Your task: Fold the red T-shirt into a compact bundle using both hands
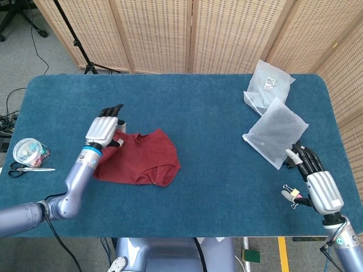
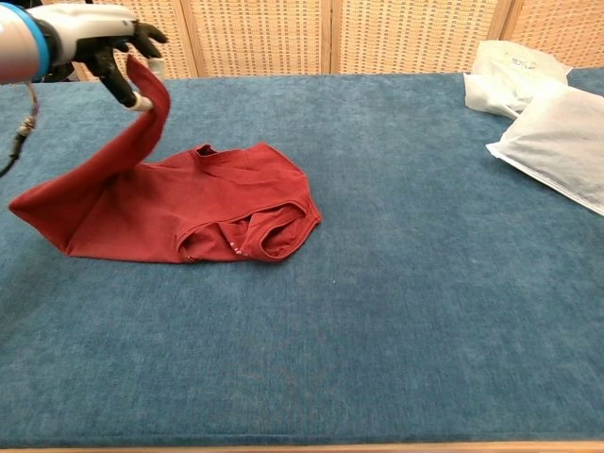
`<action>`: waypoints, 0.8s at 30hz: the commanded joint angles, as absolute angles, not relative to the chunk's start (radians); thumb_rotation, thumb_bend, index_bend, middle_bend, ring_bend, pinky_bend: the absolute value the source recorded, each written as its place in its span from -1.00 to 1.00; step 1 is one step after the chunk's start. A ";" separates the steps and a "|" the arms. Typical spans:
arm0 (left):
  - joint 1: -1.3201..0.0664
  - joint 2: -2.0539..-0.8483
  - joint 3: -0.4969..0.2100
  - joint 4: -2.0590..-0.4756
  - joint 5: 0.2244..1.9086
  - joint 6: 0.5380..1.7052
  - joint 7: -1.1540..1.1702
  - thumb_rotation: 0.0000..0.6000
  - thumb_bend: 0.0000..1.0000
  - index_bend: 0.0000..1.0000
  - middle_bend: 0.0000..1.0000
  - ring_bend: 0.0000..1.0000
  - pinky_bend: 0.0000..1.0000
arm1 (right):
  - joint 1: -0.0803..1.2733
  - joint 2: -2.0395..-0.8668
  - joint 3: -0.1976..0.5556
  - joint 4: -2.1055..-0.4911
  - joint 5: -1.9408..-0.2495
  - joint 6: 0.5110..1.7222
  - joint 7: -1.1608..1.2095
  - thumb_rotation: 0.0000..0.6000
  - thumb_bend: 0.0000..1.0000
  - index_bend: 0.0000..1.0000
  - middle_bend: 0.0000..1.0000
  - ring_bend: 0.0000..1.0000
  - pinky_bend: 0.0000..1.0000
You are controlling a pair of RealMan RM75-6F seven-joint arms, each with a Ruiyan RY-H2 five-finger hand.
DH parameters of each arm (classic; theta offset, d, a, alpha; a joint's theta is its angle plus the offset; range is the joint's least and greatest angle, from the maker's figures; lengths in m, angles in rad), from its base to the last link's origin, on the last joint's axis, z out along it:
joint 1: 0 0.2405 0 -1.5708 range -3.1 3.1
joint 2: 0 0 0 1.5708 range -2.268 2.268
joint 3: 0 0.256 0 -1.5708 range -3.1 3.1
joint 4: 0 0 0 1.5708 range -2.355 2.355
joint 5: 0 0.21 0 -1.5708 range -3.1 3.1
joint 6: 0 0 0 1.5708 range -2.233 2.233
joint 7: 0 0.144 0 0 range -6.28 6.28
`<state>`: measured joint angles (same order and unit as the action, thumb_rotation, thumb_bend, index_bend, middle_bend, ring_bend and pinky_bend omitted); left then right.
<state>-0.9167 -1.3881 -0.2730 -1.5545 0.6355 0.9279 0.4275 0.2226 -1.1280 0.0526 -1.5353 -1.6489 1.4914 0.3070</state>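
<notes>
The red T-shirt [image 1: 144, 158] [image 2: 217, 212] lies on the left half of the blue table, its collar end flat and its other end raised. My left hand [image 1: 105, 127] [image 2: 99, 42] pinches that raised end and holds it in the air above the shirt, the cloth hanging in a loop down to the table. My right hand [image 1: 317, 184] hovers near the table's front right corner, fingers spread, holding nothing. It shows only in the head view.
Two white plastic bags [image 1: 275, 131] [image 1: 267, 86] lie at the back right, also in the chest view [image 2: 557, 137]. A small clip [image 1: 293, 194] sits on my right thumb. On the table to the left are a jar [image 1: 29, 152] and scissors [image 1: 31, 169].
</notes>
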 commanded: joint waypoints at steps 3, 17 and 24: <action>-0.941 -1.434 -0.279 -1.534 0.648 0.928 0.421 1.00 0.26 0.54 -1.00 -1.00 -1.00 | 0.224 -1.129 0.053 -1.534 -1.646 1.487 0.307 1.00 -1.00 -1.00 -1.00 -1.00 -1.00; -1.055 -1.597 -0.309 -1.393 0.594 0.909 0.474 1.00 0.26 0.54 -1.00 -1.00 -1.00 | 0.228 -1.126 0.061 -1.522 -1.624 1.476 0.329 1.00 -1.00 -1.00 -1.00 -1.00 -1.00; -1.105 -1.666 -0.309 -1.314 0.511 0.902 0.543 1.00 0.22 0.52 -1.00 -1.00 -1.00 | 0.230 -1.126 0.064 -1.511 -1.612 1.467 0.343 1.00 -1.00 -1.00 -1.00 -1.00 -1.00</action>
